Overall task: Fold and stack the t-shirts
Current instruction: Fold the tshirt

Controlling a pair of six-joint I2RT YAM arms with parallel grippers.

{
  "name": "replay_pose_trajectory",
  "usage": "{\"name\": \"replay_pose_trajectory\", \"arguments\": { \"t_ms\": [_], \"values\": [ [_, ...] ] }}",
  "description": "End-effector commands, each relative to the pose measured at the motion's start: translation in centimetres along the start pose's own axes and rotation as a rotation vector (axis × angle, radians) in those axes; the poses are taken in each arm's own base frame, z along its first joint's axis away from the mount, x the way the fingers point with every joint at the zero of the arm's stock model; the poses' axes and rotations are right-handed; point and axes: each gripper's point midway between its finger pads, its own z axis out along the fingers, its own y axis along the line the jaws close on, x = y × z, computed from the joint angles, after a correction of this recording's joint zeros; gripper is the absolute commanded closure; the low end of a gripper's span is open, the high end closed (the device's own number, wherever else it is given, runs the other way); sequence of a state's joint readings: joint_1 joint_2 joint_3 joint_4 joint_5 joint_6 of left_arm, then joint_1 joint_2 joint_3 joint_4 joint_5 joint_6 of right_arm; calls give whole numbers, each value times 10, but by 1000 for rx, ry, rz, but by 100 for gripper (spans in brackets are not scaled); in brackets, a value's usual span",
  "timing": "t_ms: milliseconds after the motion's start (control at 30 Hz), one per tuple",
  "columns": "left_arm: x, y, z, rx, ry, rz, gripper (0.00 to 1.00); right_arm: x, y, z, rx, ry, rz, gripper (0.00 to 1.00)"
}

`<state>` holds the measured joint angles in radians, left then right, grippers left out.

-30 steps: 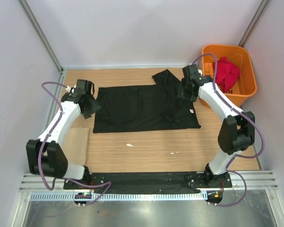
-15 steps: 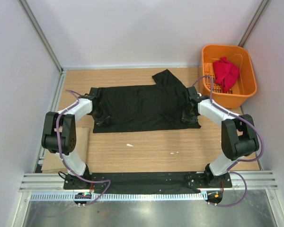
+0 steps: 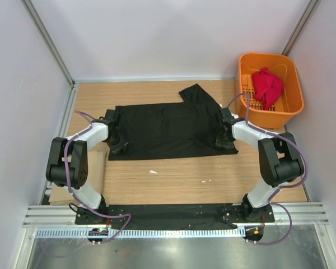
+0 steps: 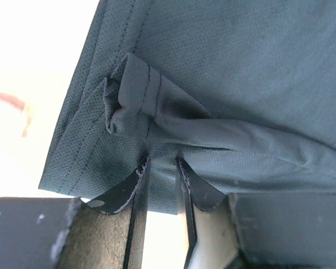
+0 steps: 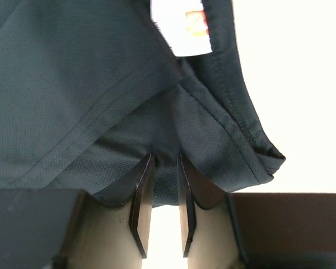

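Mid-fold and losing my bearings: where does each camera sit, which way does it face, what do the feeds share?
Top external: above and behind the bases, looking down on the table; both arms show, left gripper and right gripper at the ends of the black t-shirt.
Left wrist: on the left arm, looking past its fingers at the shirt's hemmed corner.
Right wrist: on the right arm, looking past its fingers at cloth beside a white label.
Shared: all three see the black t-shirt.
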<state>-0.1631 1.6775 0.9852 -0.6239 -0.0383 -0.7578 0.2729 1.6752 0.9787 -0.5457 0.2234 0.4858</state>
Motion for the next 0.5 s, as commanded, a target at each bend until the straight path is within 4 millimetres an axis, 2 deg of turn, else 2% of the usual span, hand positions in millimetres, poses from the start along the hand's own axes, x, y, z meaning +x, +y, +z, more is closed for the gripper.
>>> {"name": "replay_pose_trajectory", "arguments": {
  "t_ms": [0, 67, 133, 167, 200, 233, 267, 300, 333, 367, 400, 433, 467],
  "values": [
    [31, 44, 5, -148, 50, -25, 73, 30, -24, -10, 73, 60, 31, 71],
    [37, 49, -7, -140, 45, -37, 72, 38, -27, -20, 64, 74, 34, 70],
    [32, 43, -25, -92, 9, -39, 66, 25, -21, -39, 15, 18, 41, 67],
    [31, 42, -33, -85, 4, -38, 55, 16, -17, -46, -5, -8, 38, 64],
    [19, 33, -45, -54, -31, -38, 50, 4, -12, -54, -32, -46, 38, 62],
    [11, 27, -54, -33, -57, -20, 46, -20, -3, -66, -65, -103, 22, 58],
    [4, 22, -65, -18, -76, -11, 40, -36, 4, -71, -83, -138, 19, 56],
    [-17, 7, -82, 27, -131, -1, 38, -50, 11, -75, -100, -165, 6, 54],
    [-27, 1, -90, 38, -152, 29, 36, -75, 24, -78, -120, -202, -22, 50],
    [-37, -5, -97, 49, -177, 44, 35, -94, 35, -80, -146, -237, -29, 47],
    [-57, -20, -108, 76, -218, 55, 34, -109, 45, -80, -165, -254, -38, 45],
    [-68, -29, -112, 100, -246, 68, 33, -135, 63, -75, -182, -273, -48, 43],
    [-80, -34, -114, 114, -269, 95, 33, -151, 74, -73, -200, -294, -71, 39]
  ]
}}
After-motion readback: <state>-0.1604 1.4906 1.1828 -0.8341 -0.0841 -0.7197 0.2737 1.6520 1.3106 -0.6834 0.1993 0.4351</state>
